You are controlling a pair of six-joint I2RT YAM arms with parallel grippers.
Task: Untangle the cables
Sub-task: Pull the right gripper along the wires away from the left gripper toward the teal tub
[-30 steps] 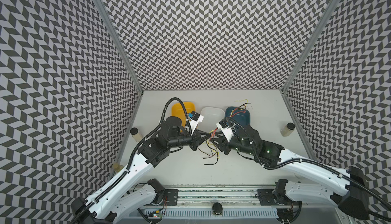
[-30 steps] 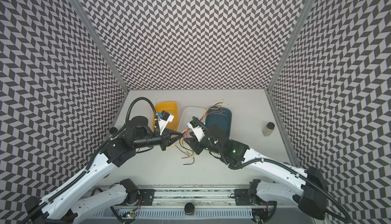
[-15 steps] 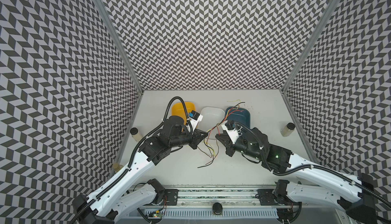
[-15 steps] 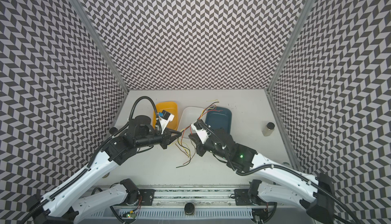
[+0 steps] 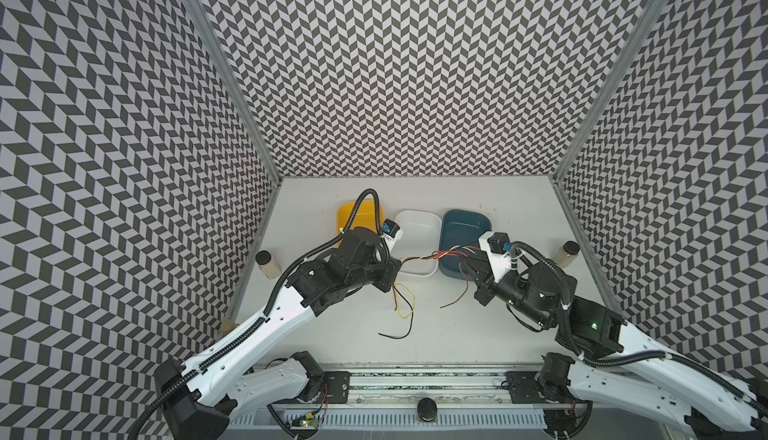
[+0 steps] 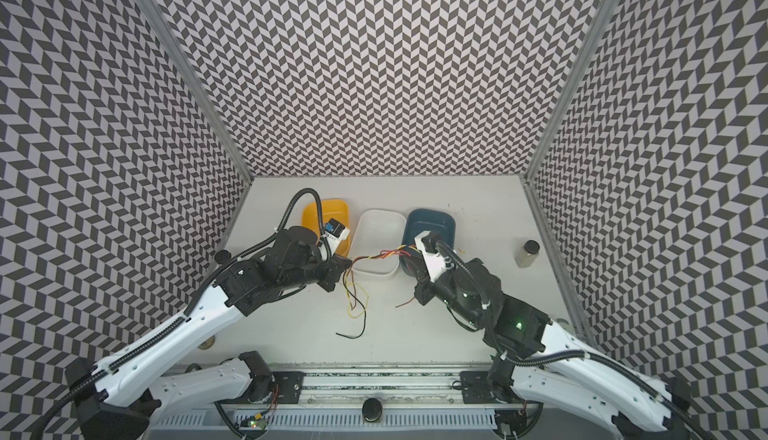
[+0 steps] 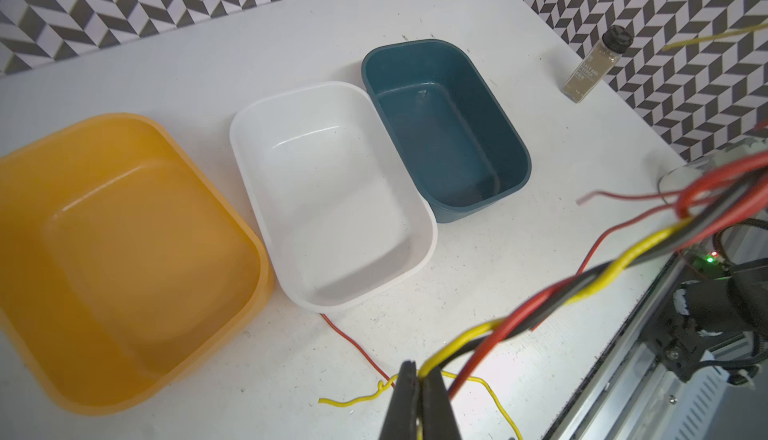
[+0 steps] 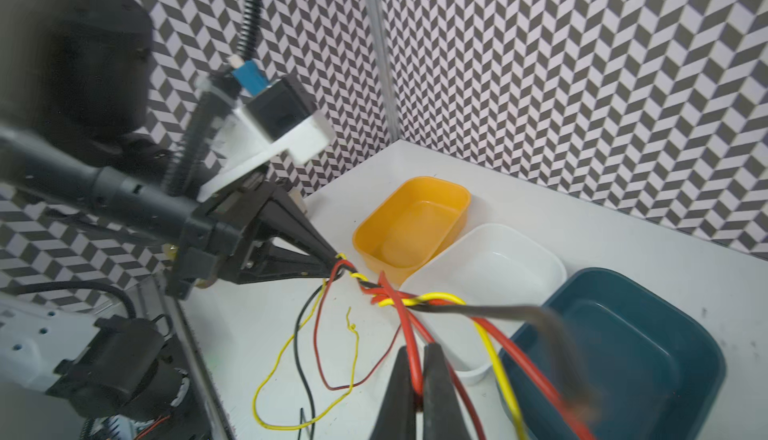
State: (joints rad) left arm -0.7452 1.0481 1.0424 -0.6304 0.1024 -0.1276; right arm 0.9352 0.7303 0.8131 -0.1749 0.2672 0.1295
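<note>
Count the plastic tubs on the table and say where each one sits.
3, side by side in a row at the back: the orange tub on the left, the white tub in the middle, the dark blue tub on the right. None looks hidden.

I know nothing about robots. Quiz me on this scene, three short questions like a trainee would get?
1. True or false: the white tub sits between the orange tub and the blue tub.
2. The twisted cables are stretched between: A) two tubs; B) the left fingers and the right fingers; C) two pegs.
3. Fill in: the cables are red, black and ____.
Key: 1 true; 2 B; 3 yellow.
</note>
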